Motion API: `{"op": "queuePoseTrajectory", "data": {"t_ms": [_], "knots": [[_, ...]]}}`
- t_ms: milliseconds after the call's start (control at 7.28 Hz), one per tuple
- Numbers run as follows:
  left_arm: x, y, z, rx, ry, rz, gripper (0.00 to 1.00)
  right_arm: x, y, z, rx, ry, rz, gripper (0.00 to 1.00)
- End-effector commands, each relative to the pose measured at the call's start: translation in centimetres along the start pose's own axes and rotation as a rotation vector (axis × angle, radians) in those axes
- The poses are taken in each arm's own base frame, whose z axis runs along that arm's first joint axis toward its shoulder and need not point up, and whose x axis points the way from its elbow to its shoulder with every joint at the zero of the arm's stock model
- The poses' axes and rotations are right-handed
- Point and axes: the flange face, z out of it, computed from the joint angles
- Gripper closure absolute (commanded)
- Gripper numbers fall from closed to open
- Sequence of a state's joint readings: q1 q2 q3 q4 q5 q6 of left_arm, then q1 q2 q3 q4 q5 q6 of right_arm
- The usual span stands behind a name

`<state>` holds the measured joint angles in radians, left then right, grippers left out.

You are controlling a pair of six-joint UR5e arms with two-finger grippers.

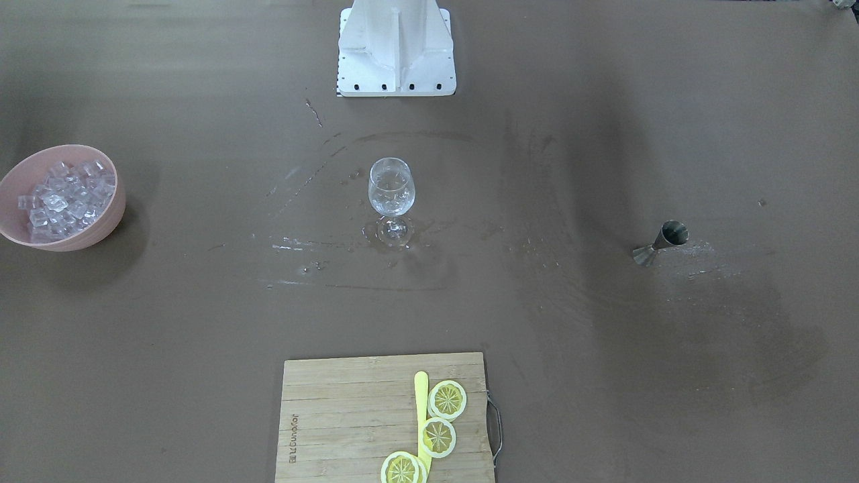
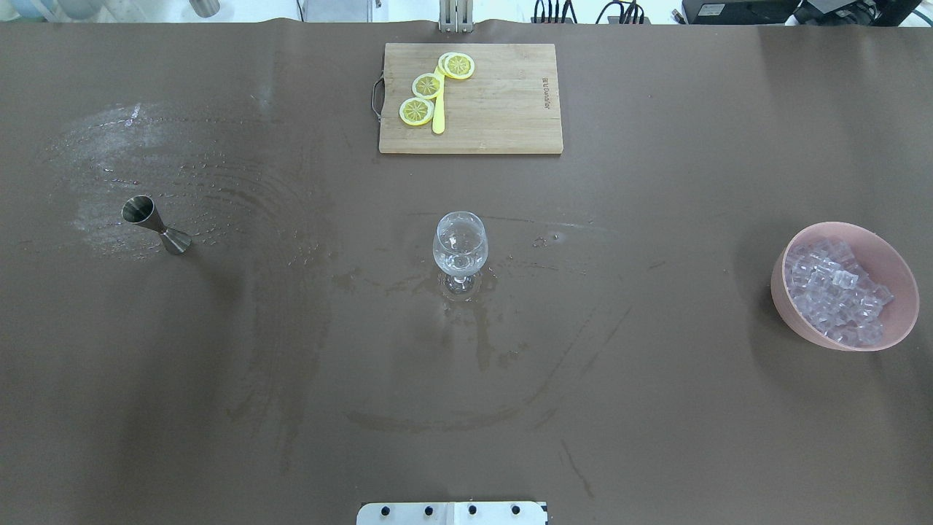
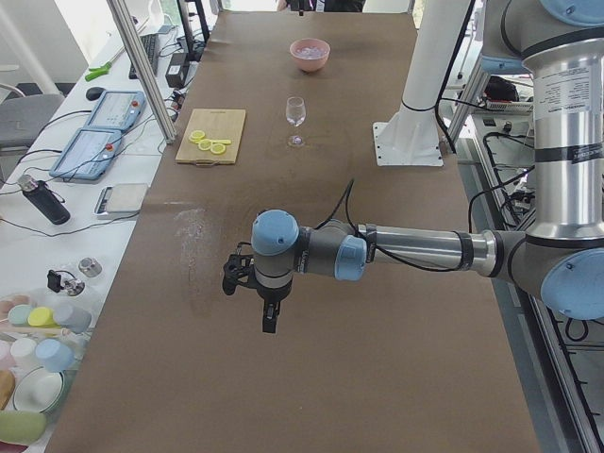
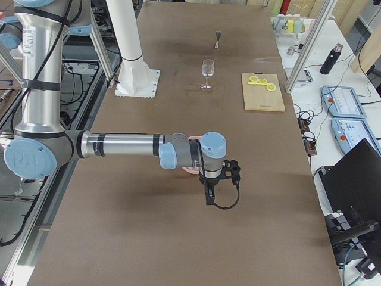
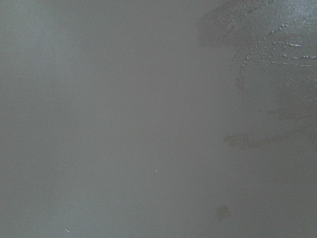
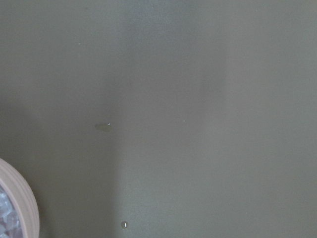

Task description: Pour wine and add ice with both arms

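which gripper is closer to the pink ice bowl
Right. The right gripper hangs just beside the pink bowl; the left gripper is at the table's opposite end.

matte brown surface (image 2: 656,408) streaked with pale whitish smears; pink round bowl (image 2: 895,273) of clear glassy ice cubes (image 2: 834,292); colourless stemmed wine glass (image 2: 460,244); dull grey metal jigger (image 2: 155,224); pale wood-grained cutting board (image 2: 503,102); yellow-and-white lemon slices (image 2: 417,111).

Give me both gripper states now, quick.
Left gripper: cannot be told whether the jaws are open or closed; it shows only in a side view.
Right gripper: cannot be told, for the same reason.
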<state>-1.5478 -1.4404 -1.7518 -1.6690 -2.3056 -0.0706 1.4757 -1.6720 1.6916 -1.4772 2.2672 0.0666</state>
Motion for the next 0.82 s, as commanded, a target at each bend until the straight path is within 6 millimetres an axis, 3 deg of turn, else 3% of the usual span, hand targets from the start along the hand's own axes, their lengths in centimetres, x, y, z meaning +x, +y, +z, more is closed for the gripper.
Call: {"op": "queuePoseTrajectory", "data": {"t_ms": [0,412,687], "knots": [[0.1,0.0,-0.1,0.001,0.0,0.001,0.01,0.0,0.0,0.0,0.0,0.0,-0.001,0.0],[0.4,-0.1,-0.2,0.003,0.004,0.012,0.01,0.3,0.5,0.3,-0.007,0.0,0.005,0.0],[0.3,-0.6,-0.1,0.005,-0.001,0.01,0.01,-0.8,0.2,-1.1,0.02,-0.001,-0.025,0.0]]}}
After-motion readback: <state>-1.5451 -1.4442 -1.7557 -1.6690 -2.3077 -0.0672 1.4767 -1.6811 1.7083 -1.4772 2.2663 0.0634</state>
